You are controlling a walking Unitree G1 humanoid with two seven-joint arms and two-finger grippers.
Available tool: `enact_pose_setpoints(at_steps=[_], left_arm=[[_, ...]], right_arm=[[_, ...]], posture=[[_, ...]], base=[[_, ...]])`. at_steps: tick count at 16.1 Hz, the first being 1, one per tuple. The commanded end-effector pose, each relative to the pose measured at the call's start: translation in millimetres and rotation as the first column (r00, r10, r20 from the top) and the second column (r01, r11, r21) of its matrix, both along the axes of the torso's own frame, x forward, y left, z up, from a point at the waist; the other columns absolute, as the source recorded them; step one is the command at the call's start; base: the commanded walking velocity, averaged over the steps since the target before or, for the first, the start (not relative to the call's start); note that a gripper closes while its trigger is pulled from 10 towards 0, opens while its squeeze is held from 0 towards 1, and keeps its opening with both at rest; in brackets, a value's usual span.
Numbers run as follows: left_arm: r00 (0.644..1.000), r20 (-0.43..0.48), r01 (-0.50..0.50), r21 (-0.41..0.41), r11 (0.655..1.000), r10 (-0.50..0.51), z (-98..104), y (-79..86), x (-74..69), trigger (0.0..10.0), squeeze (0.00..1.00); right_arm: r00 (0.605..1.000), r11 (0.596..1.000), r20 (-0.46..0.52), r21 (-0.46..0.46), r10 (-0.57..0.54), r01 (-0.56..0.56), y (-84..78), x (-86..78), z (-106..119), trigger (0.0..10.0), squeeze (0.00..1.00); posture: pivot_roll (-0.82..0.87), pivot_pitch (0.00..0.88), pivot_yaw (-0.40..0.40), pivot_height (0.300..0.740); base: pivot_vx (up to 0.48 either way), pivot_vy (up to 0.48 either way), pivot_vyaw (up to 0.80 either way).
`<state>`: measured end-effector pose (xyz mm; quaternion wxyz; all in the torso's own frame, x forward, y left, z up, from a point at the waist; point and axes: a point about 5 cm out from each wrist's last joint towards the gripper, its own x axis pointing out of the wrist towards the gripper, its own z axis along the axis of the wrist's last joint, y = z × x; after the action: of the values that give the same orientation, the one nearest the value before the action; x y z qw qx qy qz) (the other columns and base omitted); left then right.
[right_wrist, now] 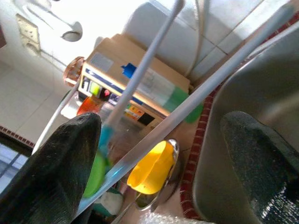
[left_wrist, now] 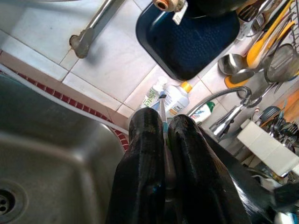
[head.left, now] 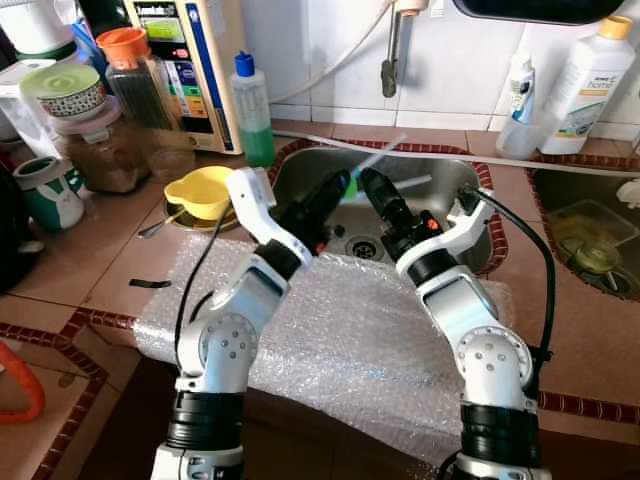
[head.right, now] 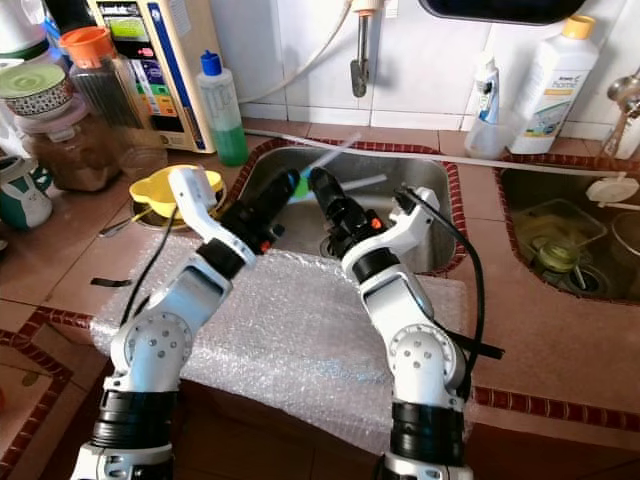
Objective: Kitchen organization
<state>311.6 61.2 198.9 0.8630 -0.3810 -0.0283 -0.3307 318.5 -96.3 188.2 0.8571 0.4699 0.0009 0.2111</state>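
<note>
Left gripper is up over the steel sink, fingers pinched tight on a thing with two long pale sticks spreading from a teal-green part, and the sticks poke out past the fingertips toward the back wall. Right gripper sits just beside it, also above the basin, its two black fingers spread wide and not closed on anything. From the right wrist the two sticks run across, spreading apart from close to one finger, a flash of teal and green at their base.

Both silver arms reach forward over a sheet of bubble wrap draped across the front edge of the tiled counter. The drain shows between the two wrists.

Off to the robot's left, a yellow bowl with a spoon rests near the sink rim, a green bottle with a blue cap stands behind it, and jars crowd the corner. On the right, a white bottle with a yellow cap stands against the wall tiles, by a second sink.
</note>
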Motion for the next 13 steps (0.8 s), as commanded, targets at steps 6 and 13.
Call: enact_pose_setpoints(at_steps=[6, 13], left_arm=[[0.999, 0.007, -0.032, -0.027, 0.999, 0.032, 5.2, 10.7, -1.2, 0.0, 0.00], [1.000, -0.015, -0.009, -0.062, 0.998, 0.008, 4.9, 6.3, -1.8, 0.0, 0.00]], right_arm=[[0.998, 0.995, 0.047, 0.090, -0.044, 0.040, 7.8, 17.7, 23.2, 0.0, 0.00], [0.998, 0.989, 0.032, 0.140, -0.053, 0.048, 8.9, 20.6, 26.1, 0.0, 0.00]], posture=[[-0.02, 0.040, 0.068, 0.740], [-0.03, 0.045, 0.073, 0.740]], base=[[0.000, 0.000, 0.00], [0.000, 0.000, 0.00]])
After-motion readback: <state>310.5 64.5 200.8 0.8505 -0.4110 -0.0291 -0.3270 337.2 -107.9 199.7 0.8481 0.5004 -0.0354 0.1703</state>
